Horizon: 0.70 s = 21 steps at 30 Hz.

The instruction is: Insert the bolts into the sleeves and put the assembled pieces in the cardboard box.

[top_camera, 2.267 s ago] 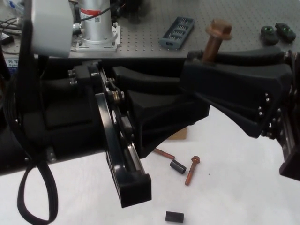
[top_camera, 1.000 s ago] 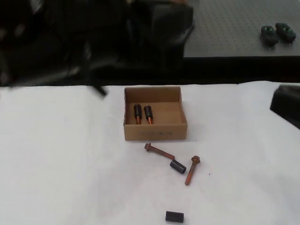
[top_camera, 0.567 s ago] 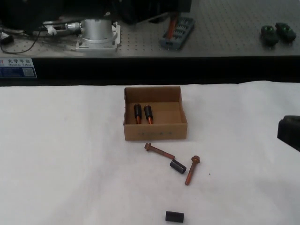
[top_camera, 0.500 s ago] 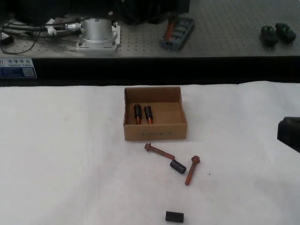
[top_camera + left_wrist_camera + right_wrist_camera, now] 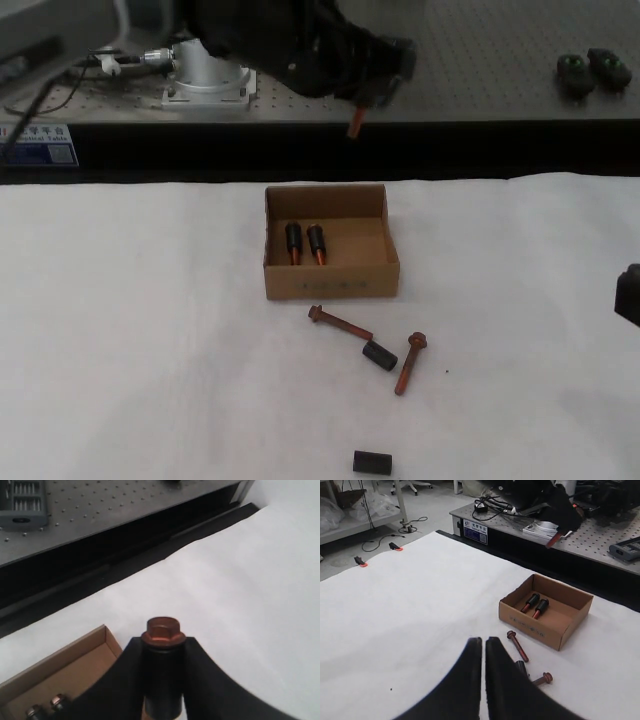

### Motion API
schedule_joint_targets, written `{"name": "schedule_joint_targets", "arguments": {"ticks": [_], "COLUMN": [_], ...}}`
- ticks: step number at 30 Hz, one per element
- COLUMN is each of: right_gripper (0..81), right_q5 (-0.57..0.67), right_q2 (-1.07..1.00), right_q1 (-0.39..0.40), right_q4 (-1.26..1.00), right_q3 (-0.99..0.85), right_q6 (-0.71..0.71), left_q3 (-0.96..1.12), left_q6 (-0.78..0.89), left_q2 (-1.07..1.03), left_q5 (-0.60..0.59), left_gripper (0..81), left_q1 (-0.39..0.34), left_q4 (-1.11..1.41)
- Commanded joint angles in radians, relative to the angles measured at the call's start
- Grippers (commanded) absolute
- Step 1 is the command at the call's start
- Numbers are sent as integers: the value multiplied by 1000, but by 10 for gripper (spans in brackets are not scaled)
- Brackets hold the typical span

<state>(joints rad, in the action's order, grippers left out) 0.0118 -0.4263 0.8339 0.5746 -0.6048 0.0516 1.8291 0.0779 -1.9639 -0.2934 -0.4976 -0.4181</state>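
Note:
My left gripper (image 5: 372, 92) hangs above the bench behind the cardboard box (image 5: 331, 284), shut on an assembled piece. Its copper bolt head (image 5: 162, 629) stands out of the black sleeve (image 5: 161, 692) between my fingers, and the shank tip (image 5: 355, 126) points down. Two assembled pieces (image 5: 293, 242) (image 5: 316, 242) lie side by side in the box. In front of the box lie two loose bolts (image 5: 340, 322) (image 5: 408, 362) and two sleeves (image 5: 379, 355) (image 5: 371, 462). My right gripper (image 5: 483, 652) is shut on nothing, high over the cloth short of the bolts; its arm (image 5: 629, 295) sits at the right edge.
A white cloth (image 5: 150, 350) covers the work area, with wide free room left of the box. Behind it runs a perforated metal bench with a silver base (image 5: 205, 75), a grey-blue bit holder (image 5: 22, 502) and two green-black parts (image 5: 592, 70).
Both arms pulled away from close in front of the camera. The left arm, still holding the bolt piece, swung to the back above the box. The right arm withdrew toward the right edge.

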Motion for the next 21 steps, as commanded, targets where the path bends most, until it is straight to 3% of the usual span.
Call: {"name": "schedule_joint_targets", "arguments": {"ticks": [1,21], "right_gripper": [31,31], "right_q5": [-3,-3], "right_q2": [12,12], "right_q1": [-8,-8], "right_q4": [18,33], "right_q3": [-4,-4], "right_q6": [-8,-2], "left_q3": [72,158], "left_q6": [4,224], "left_q2": [-50,-315], "left_q5": [44,81], "left_gripper": [6,6], "left_q1": [2,3], "left_q4": [-20,-53]}}
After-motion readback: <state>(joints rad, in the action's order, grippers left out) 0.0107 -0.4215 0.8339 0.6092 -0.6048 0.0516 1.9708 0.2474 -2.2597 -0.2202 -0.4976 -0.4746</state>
